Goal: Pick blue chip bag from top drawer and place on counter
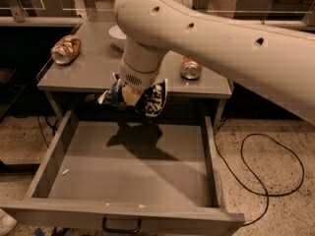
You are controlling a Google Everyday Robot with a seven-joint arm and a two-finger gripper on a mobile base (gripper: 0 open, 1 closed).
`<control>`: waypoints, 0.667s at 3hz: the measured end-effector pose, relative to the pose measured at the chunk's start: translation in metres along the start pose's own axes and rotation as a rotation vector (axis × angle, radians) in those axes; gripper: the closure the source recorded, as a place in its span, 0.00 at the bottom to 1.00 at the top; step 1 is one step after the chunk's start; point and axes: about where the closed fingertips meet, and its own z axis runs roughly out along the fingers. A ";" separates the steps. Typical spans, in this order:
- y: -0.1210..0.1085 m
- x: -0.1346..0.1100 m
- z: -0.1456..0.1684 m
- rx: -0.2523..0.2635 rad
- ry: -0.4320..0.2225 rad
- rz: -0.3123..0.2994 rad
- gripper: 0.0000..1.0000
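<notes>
Holding blue chip bag (155,100) above top drawer (147,181), gripper (131,96) clenched on it.
Raise past counter (93,68) rim before moving inward; avoid red can (190,69).

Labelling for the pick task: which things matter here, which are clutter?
Job: gripper holding the chip bag above the drawer; counter.
Clutter: crushed can and red can on the counter; cable on the floor.

Counter (93,68), gold can (65,49), red can (190,69), white bowl behind
</notes>
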 end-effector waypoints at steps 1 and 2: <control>-0.035 -0.021 -0.028 0.063 -0.005 -0.029 1.00; -0.042 -0.030 -0.040 0.080 -0.026 -0.028 1.00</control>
